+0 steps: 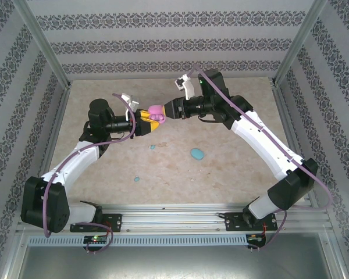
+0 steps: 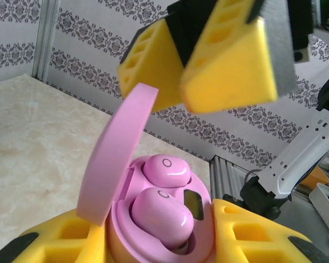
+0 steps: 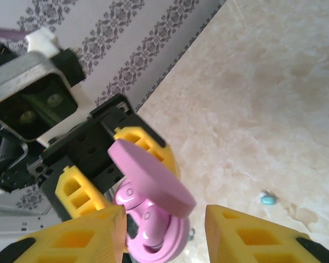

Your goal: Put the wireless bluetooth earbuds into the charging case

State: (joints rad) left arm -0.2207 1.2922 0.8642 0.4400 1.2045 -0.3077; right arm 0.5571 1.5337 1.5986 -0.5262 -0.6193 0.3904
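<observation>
Yellow-padded left gripper clamps a glossy pink oval plastic case, pink earbuds seated; right gripper stands jaws apart. Likely light, slippery: pinch its sides.

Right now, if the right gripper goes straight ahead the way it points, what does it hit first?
Probably the raised lid of the pink case that the left gripper holds, straight between the right gripper's open fingers. Exact gap unclear.

Beige marbled tabletop, damask-striped wallpaper walls, aluminium frame posts, even light
</observation>
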